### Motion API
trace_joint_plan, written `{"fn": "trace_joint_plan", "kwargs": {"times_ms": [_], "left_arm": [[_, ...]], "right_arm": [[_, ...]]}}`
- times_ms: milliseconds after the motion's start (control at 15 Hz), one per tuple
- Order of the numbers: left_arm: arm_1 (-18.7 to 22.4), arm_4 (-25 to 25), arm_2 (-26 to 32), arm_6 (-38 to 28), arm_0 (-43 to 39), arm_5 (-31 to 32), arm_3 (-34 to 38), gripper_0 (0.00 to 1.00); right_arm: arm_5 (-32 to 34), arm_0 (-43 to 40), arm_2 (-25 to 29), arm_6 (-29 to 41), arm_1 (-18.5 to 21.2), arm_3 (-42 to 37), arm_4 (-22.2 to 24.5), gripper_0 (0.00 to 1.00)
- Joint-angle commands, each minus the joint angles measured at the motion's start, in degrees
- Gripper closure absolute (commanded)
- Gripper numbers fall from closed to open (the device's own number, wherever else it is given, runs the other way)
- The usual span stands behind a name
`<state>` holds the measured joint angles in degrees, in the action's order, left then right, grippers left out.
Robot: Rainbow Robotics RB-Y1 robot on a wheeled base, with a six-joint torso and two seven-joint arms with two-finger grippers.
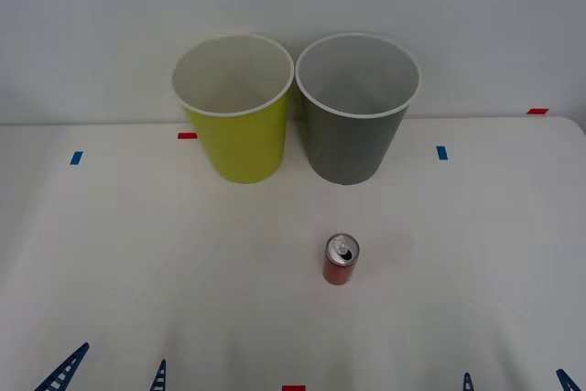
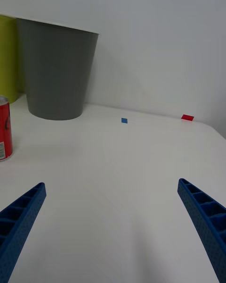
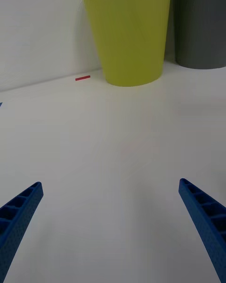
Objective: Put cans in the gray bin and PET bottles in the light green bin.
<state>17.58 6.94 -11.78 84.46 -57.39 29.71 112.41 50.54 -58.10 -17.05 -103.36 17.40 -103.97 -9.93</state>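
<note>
— So, biggest first: white table [image 1: 110,254], bare but for a few tape marks. At its far edge, against the wall, two tall tapered bins side by side, rims nearly touching: light green bin [image 1: 236,107] to the left of the gray bin [image 1: 357,109]. Both upright, both looking empty inside.

— And the can?

— Small red can [image 1: 341,259], upright, silver top and pull tab up. Standing alone in front of the gray bin, nearer the robot, well apart from the bin's base. No PET bottle anywhere on the table.

— Grippers?

— Both low at the near edge, well back from the can. Left gripper [image 3: 110,231] spread wide, nothing between the blue ribbed fingers, facing the light green bin. Right gripper [image 2: 110,231] likewise spread wide and holding nothing, looking past the can toward the gray bin.

— Step in hand, then?

— Probably the very start: nothing grasped, nothing binned. Likely the reach for the can.

— Which arm?

— Right one seems better placed, with can and gray bin both on its side. Next move calls for bringing the spread fingers around the can's body, closing without tipping it, then lifting clear over the white rim of the gray bin before letting go.
</note>
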Motion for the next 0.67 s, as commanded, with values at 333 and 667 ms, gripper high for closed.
{"fn": "trace_joint_plan", "kwargs": {"times_ms": [333, 667], "left_arm": [[0.00, 0.00, 0.00, 0.00, 0.00, 0.00, 0.00, 0.00], [0.00, 0.00, 0.00, 0.00, 0.00, 0.00, 0.00, 0.00]], "right_arm": [[0.00, 0.00, 0.00, 0.00, 0.00, 0.00, 0.00, 0.03], [0.00, 0.00, 0.00, 0.00, 0.00, 0.00, 0.00, 0.03]]}}
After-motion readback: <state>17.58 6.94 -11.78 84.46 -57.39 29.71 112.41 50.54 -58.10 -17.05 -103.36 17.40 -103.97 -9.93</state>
